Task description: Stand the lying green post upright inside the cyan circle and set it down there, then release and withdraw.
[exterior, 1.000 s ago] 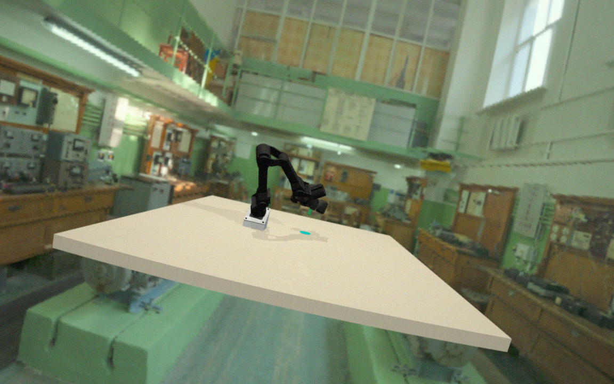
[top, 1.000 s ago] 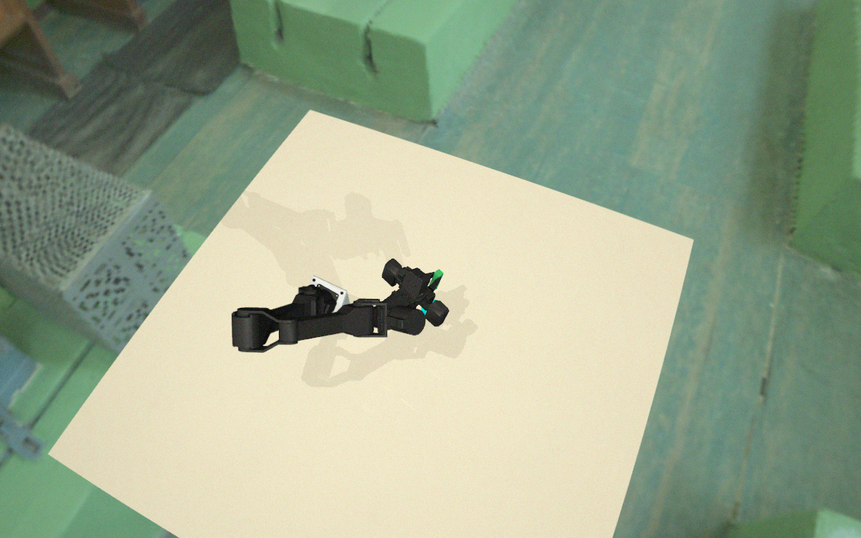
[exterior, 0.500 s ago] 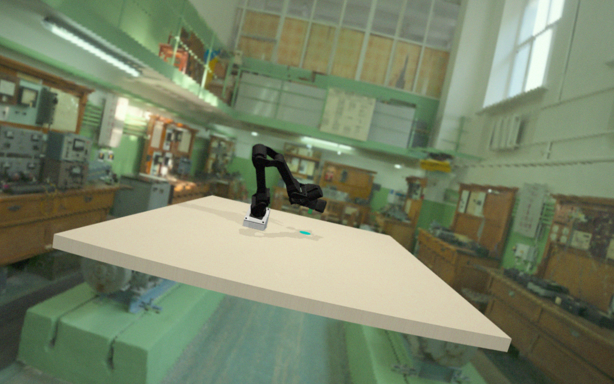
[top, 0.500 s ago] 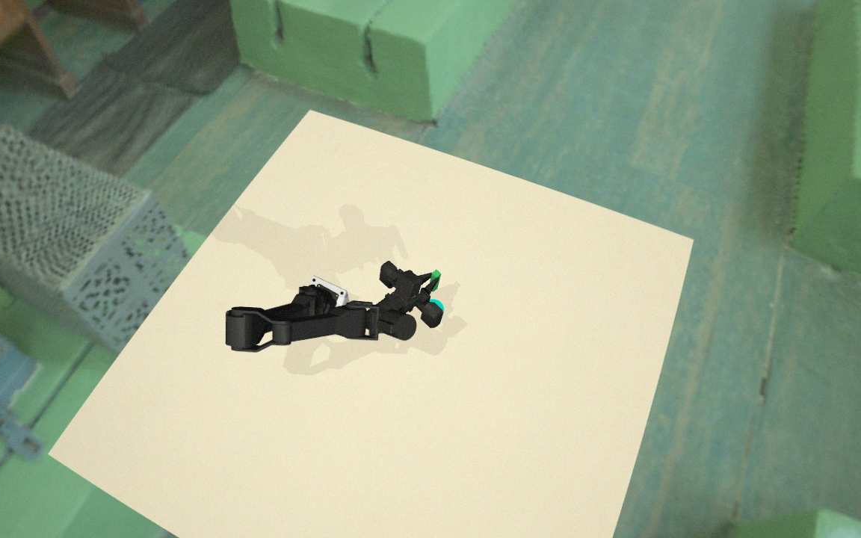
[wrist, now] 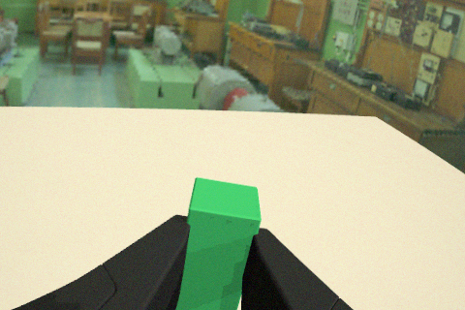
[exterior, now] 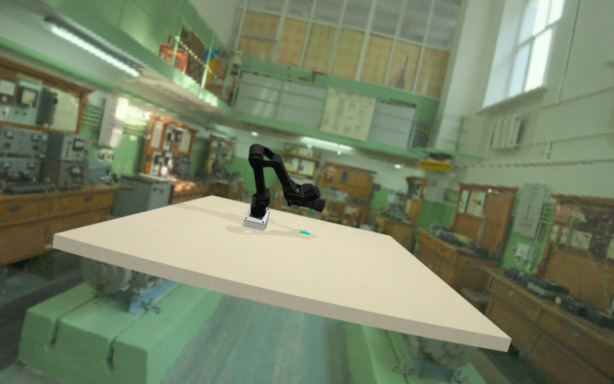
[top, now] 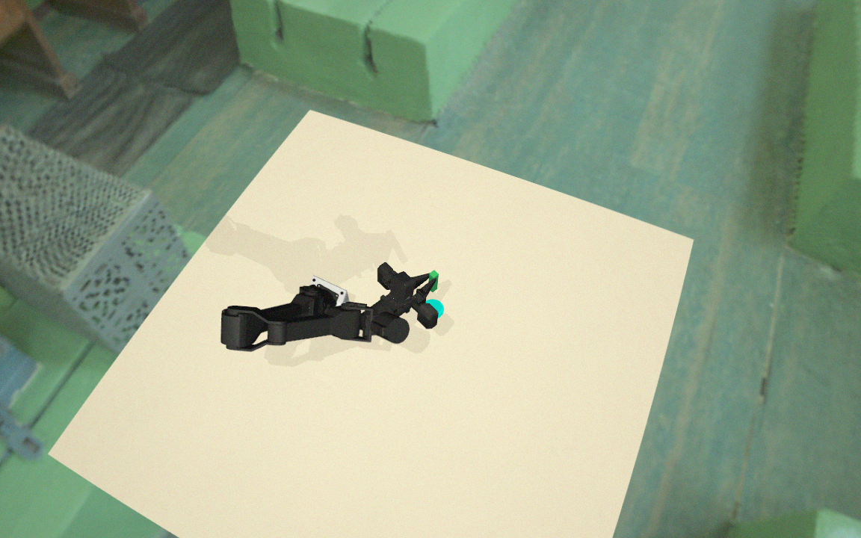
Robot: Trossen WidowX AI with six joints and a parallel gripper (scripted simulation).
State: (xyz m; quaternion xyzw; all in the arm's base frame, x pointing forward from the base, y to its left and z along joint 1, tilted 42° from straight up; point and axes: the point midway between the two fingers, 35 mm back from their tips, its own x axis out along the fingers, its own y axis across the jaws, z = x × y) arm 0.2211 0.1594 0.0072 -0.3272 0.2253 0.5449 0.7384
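Two fingers pinching green post

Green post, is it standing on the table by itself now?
No, the green post is squeezed between the tool's two black fingers, with the table behind it.

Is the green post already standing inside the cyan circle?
No. The green post is clamped in the gripper, above the table, beside the cyan circle.
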